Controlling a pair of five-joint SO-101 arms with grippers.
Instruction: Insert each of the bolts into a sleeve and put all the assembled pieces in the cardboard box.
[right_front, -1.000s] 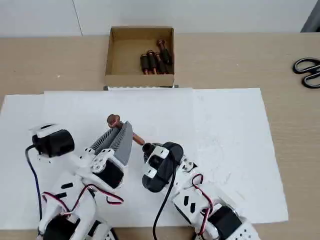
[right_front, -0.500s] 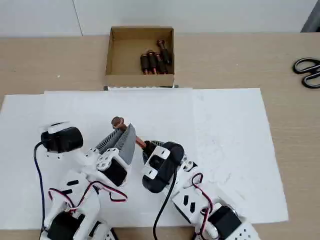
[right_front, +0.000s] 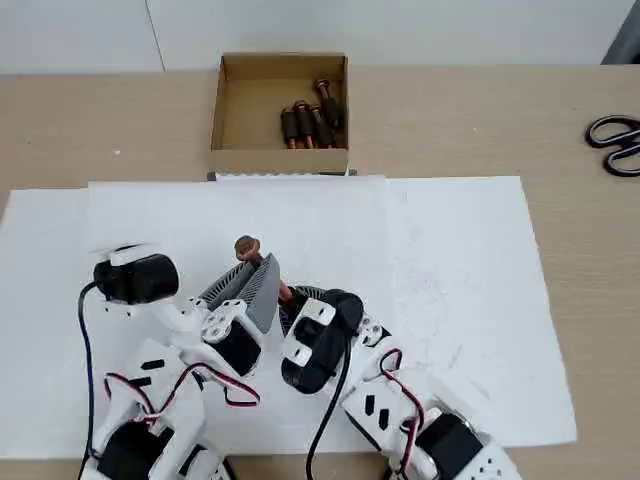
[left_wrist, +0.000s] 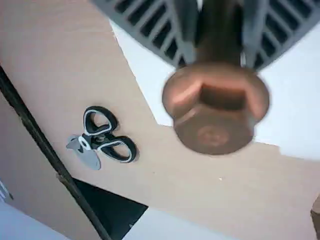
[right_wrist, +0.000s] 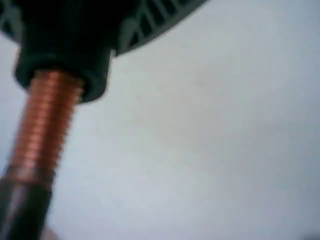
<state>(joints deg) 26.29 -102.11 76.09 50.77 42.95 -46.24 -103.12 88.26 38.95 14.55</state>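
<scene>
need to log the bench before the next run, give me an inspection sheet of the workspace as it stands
surface: wooden table with white paper spread under the arms
job's things: box at the far side, several assembled pieces inside; bolt held over the paper, its thread entering a black sleeve
clutter: scissors near the table's right edge
hands: left hand shut on the bolt; right hand shut on the sleeve
cables: black cable and red wires run along the arms, none near the box
surroundings: white wall behind the table
</scene>
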